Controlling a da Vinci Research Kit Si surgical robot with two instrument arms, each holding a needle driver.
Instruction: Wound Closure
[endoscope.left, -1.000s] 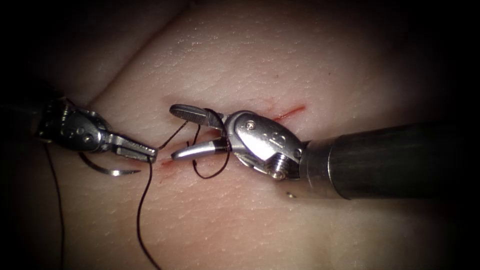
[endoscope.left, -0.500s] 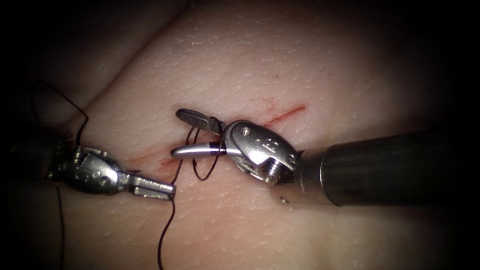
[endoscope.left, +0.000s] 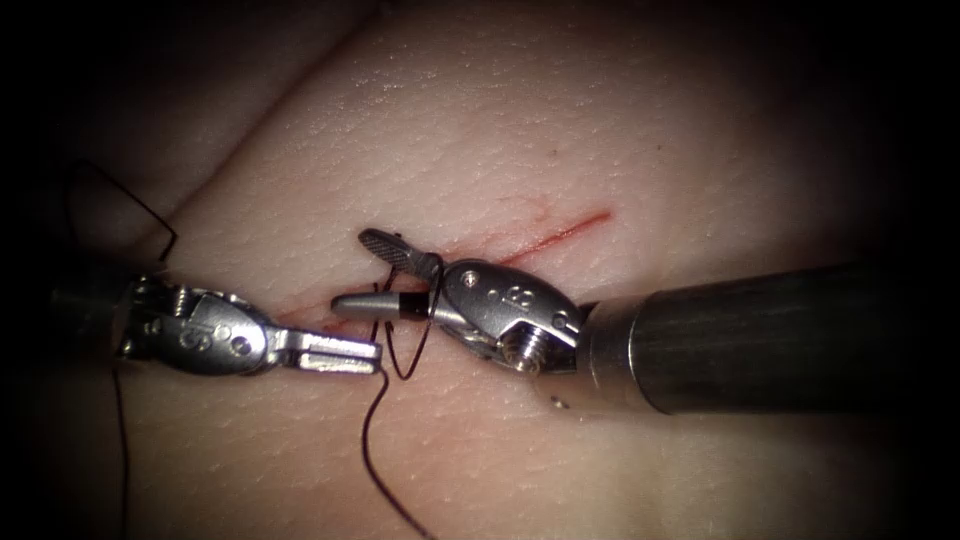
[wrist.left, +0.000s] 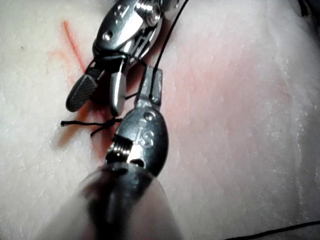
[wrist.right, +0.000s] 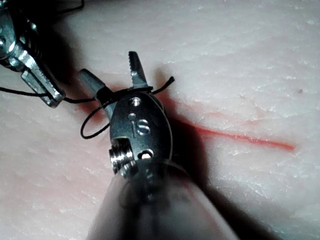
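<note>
The cut (endoscope.left: 560, 232) runs as a red line across the pale tissue (endoscope.left: 600, 120). My left tool (endoscope.left: 366, 354) lies just left of the cut, its jaws shut on the dark thread (endoscope.left: 368, 450), which trails down from the tip. My right tool (endoscope.left: 352, 270) reaches in over the cut with its jaws open and nothing between them; thread loops (endoscope.left: 410, 355) wrap round both jaws near the hinge. Up close, the left tool (wrist.left: 151, 82) pinches the thread (wrist.left: 167, 37) beside the right tool's open jaws, and the right tool (wrist.right: 112, 75) carries the loop (wrist.right: 95, 125).
A short thread tail (wrist.left: 75, 122) lies on the tissue by the cut, with its end (wrist.right: 167, 82) near the right tool's jaw tips. More thread (endoscope.left: 120, 205) arcs behind the left tool. Red fluid (endoscope.left: 310, 318) stains the cut's left end. The right shaft (endoscope.left: 780, 335) spans the right side.
My left tool has moved down and then right toward the right tool, taking the thread along. The loops round the right tool's jaws have drawn smaller. The needle lay under the left tool a second ago.
</note>
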